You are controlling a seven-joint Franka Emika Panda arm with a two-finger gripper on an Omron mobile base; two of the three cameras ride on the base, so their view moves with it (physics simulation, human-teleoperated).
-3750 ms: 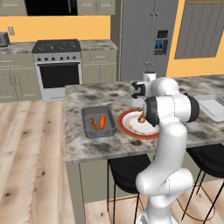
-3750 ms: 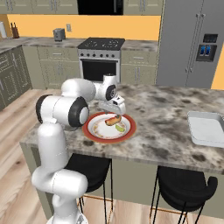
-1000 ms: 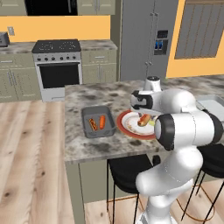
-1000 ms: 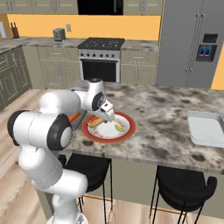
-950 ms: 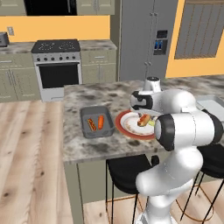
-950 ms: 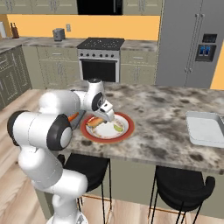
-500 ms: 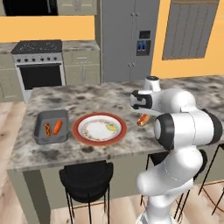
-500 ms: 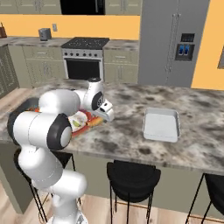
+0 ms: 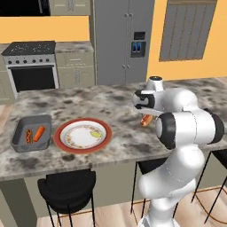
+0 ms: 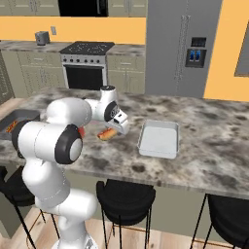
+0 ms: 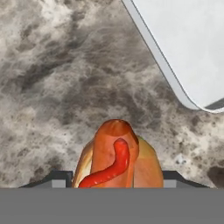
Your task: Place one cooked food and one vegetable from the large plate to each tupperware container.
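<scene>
My gripper [image 9: 145, 118] is shut on a hot dog [image 9: 145, 120], a sausage in a bun with a red squiggle of sauce, and holds it just above the stone counter. In the hand view the hot dog [image 11: 114, 158] juts up between the fingers, and a corner of the pale tupperware container [image 11: 188, 48] lies ahead to the right. From the right base view that pale tub [image 10: 159, 138] sits a short way right of the hot dog [image 10: 107, 133]. The large plate [image 9: 66, 128] lies left of the arm with a pale green vegetable [image 9: 95, 133] on it. The dark tupperware container [image 9: 20, 128] holds a hot dog and a carrot.
Black stools [image 10: 125, 197] stand under the counter's near edge. A stove [image 9: 33, 73] and a grey fridge [image 9: 124, 40] line the back wall. Bare speckled counter [image 11: 65, 87] stretches between the hot dog and the pale tub.
The base has driven right, so both base views shifted. The gripper, still shut on the hot dog, has gone from over the plate to the counter near the pale tub.
</scene>
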